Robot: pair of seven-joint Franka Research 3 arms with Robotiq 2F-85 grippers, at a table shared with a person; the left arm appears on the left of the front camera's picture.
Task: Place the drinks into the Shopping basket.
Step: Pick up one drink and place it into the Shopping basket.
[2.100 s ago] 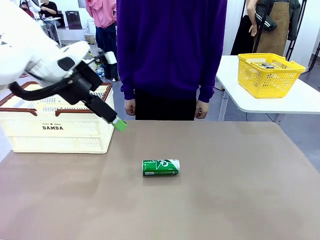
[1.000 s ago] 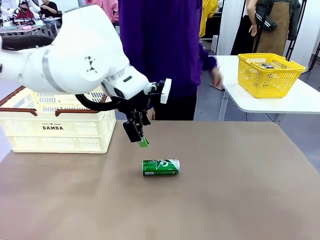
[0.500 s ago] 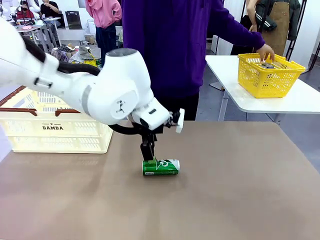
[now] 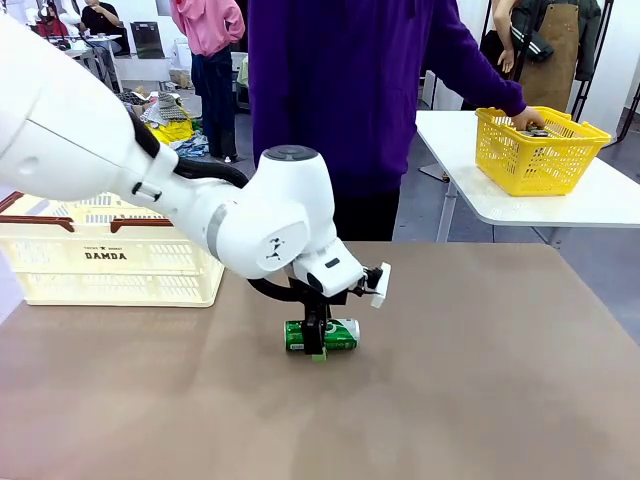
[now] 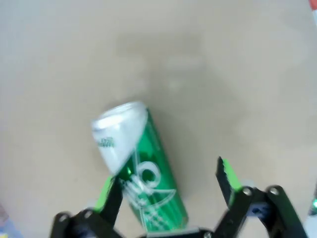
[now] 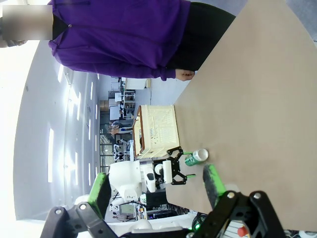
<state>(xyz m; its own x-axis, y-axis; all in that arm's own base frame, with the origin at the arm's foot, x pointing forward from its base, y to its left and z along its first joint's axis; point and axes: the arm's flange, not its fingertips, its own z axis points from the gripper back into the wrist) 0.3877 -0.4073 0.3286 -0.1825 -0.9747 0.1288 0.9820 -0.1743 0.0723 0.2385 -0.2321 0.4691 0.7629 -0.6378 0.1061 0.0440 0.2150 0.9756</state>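
- Lowered since earlier, left hand (image 4: 318, 350) is spread open astride the green can (image 4: 341, 333), which is lying on the bench (image 4: 480, 380).
- Wrist view: one pad (image 5: 227, 171) is seen clear of the can.
- Shopping basket (image 4: 110, 265) is parked well apart.

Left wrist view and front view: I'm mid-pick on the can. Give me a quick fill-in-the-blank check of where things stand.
1. The green can lies on its ___ on the table.
2. The left gripper straddles the can with its jaws ___.
3. In the front view, the Shopping basket stands to the can's ___.
4. The person's hand is at the small mesh basket, whose colour is ___.

Missing words: side; open; left; yellow.
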